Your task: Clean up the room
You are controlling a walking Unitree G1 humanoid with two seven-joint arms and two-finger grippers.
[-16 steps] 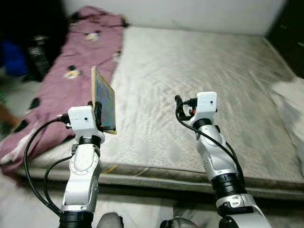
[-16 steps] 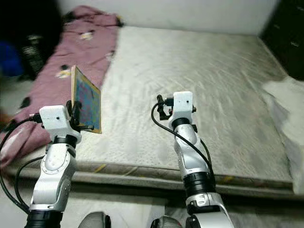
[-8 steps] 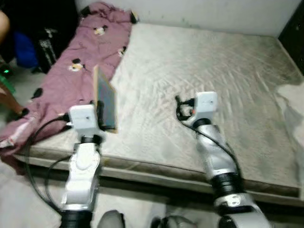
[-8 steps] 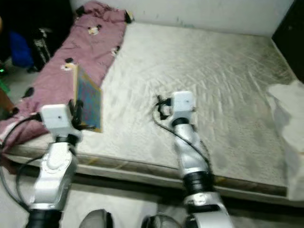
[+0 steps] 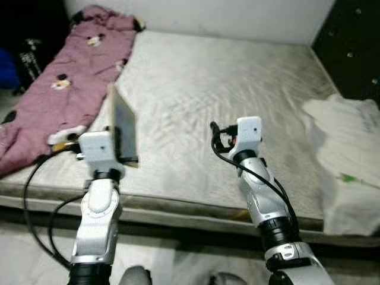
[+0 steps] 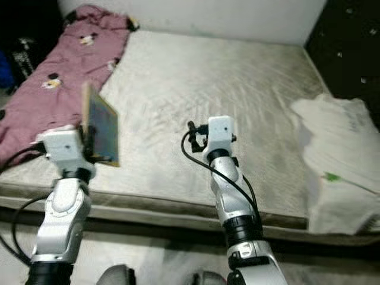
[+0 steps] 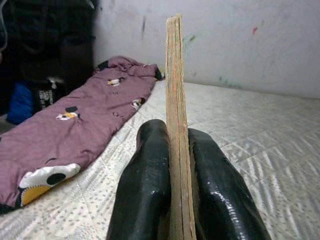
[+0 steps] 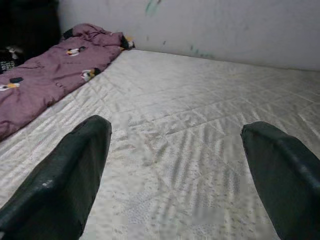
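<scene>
Across the bare mattress (image 5: 225, 77), a thin book (image 5: 122, 124) is held upright, clamped edge-on by the left gripper (image 7: 176, 165) for carrying away, while the right gripper (image 8: 175, 165) is kept spread wide, empty.

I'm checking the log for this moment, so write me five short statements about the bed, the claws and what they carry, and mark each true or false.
1. The left claw is shut on a thin book held upright on edge. True.
2. The right claw grips a white cloth. False: its fingers are spread apart with nothing between them, above the mattress.
3. A pink blanket lies along the mattress's left side. True.
4. The white cloth lies in the middle of the mattress. False: it is at the right edge.
5. The book lies flat on the blanket. False: it is held off the bed in the left claw.
</scene>
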